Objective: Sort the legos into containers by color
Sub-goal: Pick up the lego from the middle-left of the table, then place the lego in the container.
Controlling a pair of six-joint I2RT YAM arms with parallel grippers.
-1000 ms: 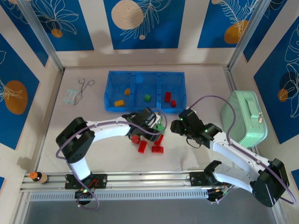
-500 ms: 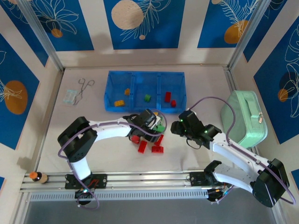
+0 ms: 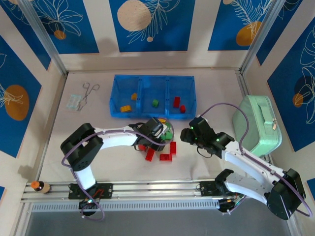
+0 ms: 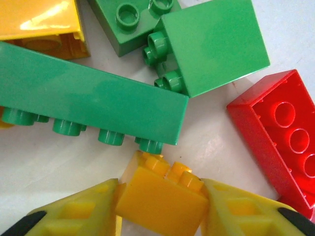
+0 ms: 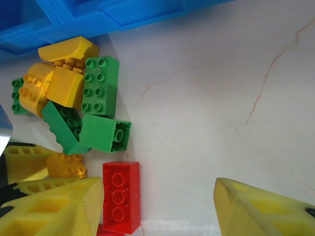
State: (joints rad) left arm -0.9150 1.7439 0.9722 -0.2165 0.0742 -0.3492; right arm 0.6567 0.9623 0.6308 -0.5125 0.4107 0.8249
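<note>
The left claw [image 4: 160,212] is found closed on a yellow brick [image 4: 160,199], both fingers [image 4: 74,212] pressed to its sides, within the pile of legos [image 3: 166,132] lying on the surface [image 3: 98,118] just in front of the tray [image 3: 147,115]. A long green brick [image 4: 93,101] is set against that brick's studs, with a short green brick [image 4: 211,46] beyond it and a red brick [image 4: 280,132] just beside. More yellow and green bricks [image 5: 101,86] are heaped between the held brick and the tray. The right claw [image 5: 157,206] is held open to the right of the pile, with nothing gripped; bare surface is seen between its fingers, and the red brick lies just beside one of them. Further red bricks [image 3: 150,155] are scattered farther from the tray than the pile. Inside the tray, yellow-orange bricks [image 3: 133,96] are noted in the left compartment, a green one [image 3: 155,103] in the middle compartment and red ones [image 3: 176,102] in the right compartment.
</note>
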